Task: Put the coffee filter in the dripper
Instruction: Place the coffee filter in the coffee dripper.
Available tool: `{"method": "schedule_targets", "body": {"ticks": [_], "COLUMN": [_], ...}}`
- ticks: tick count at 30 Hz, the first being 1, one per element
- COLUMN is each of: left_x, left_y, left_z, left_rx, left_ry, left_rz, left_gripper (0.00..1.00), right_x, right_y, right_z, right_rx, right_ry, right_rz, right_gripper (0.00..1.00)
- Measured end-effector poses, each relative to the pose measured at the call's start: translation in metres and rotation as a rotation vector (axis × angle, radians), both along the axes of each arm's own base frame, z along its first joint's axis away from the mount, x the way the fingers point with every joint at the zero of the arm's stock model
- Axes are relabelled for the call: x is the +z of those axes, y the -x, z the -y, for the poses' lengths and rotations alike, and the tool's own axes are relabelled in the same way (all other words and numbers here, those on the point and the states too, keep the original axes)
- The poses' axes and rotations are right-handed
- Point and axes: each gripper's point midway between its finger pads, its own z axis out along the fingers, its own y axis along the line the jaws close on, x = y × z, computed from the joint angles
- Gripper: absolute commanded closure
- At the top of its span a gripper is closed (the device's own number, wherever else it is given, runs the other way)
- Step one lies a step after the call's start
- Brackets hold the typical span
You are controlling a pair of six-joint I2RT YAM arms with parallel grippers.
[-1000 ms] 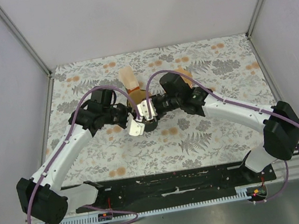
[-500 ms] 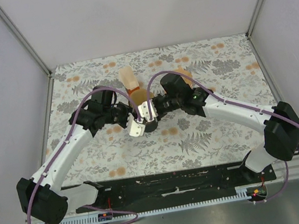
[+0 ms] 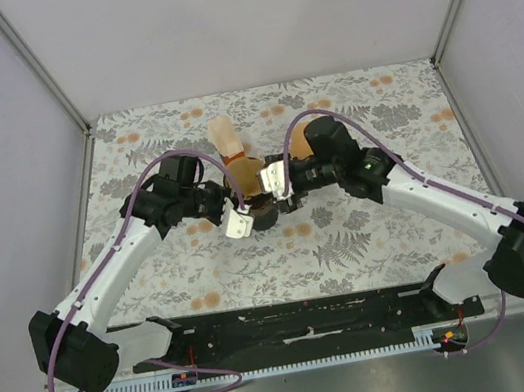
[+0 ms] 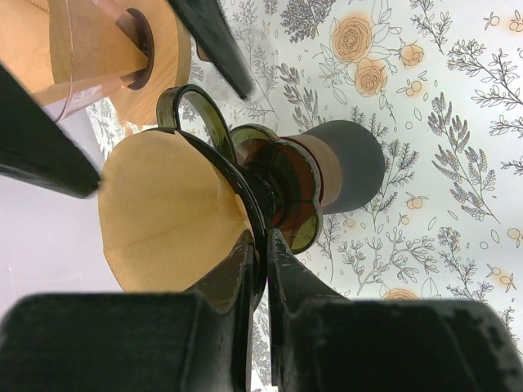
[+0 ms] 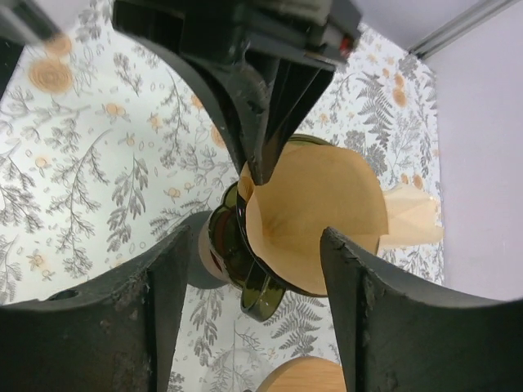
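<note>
Lab test cell — white walls [image 3: 241, 17], aluminium frame [image 3: 33, 62], floral tabletop [image 3: 351, 241]

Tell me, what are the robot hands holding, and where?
The left gripper pinches the dark green glass dripper by its rim; the right gripper is open, empty.

The coffee filter [image 4: 167, 212] lies inside the dripper [image 4: 282, 192], which stands on a base [image 4: 347, 163] mid-worktop [image 3: 371, 238]. The left gripper [image 4: 260, 245] reaches in from the left, jaws clasping the dripper's rim. The right gripper [image 5: 255, 237] sits just right, jaws spread. A filter holder [image 3: 228, 139] stands behind.
</note>
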Motion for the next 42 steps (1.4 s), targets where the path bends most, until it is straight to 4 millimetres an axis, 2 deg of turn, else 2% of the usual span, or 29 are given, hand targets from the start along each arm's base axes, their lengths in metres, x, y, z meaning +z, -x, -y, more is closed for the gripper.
{"method": "schedule_targets", "body": {"ticks": [3,5,8,11,13,16,19,23,27,29,32,36,40,42], "left_x": [0.000,0.000,0.000,0.000,0.000,0.000,0.000,0.000,0.000,0.000,0.000,0.001,-0.004,-0.004], "left_y": [0.000,0.000,0.000,0.001,0.003,0.003,0.003,0.005,0.005,0.005,0.005,0.006,0.010,0.011], "left_z": [0.000,0.000,0.000,0.001,0.002,0.002,0.002,0.001,0.001,0.001,0.001,0.003,0.001,0.001], "left_rx": [0.000,-0.001,-0.002,-0.007,-0.011,-0.012,-0.012,-0.013,-0.013,-0.015,-0.017,-0.027,-0.029,-0.029], "left_ry": [0.000,0.001,0.002,0.006,0.009,0.009,0.008,0.006,0.005,0.005,0.004,0.008,-0.006,-0.008], "left_rz": [0.000,0.000,-0.001,-0.004,-0.010,-0.011,-0.012,-0.018,-0.017,-0.015,-0.014,-0.016,-0.037,-0.039], "left_gripper": [0.98,0.98,0.98,0.98,0.98,0.98,0.98,0.98,0.98,0.98,0.98,0.98,0.98,0.98], "right_x": [0.022,0.030,0.040,0.050,0.063,0.076,0.063,0.026,-0.010,-0.027,-0.042,-0.043,-0.032,-0.033], "right_y": [0.008,0.011,0.003,-0.019,-0.043,-0.074,-0.089,-0.098,-0.097,-0.093,-0.090,-0.087,-0.087,-0.087], "right_z": [0.007,0.011,0.016,0.020,0.017,0.009,0.006,0.004,-0.004,-0.005,-0.006,-0.009,-0.017,-0.018], "right_rx": [-0.012,-0.029,-0.111,-0.269,-0.390,-0.525,-0.613,-0.705,-0.735,-0.744,-0.741,-0.728,-0.693,-0.690], "right_ry": [-0.064,-0.099,-0.152,-0.197,-0.225,-0.258,-0.231,-0.124,-0.017,0.033,0.079,0.078,0.036,0.035], "right_rz": [-0.047,-0.111,-0.239,-0.384,-0.469,-0.553,-0.620,-0.688,-0.727,-0.746,-0.759,-0.774,-0.776,-0.775], "right_gripper": [0.18,0.19,0.20,0.24,0.11,0.11,0.12,0.20,0.32,0.45,0.72,0.97,1.00,0.90]}}
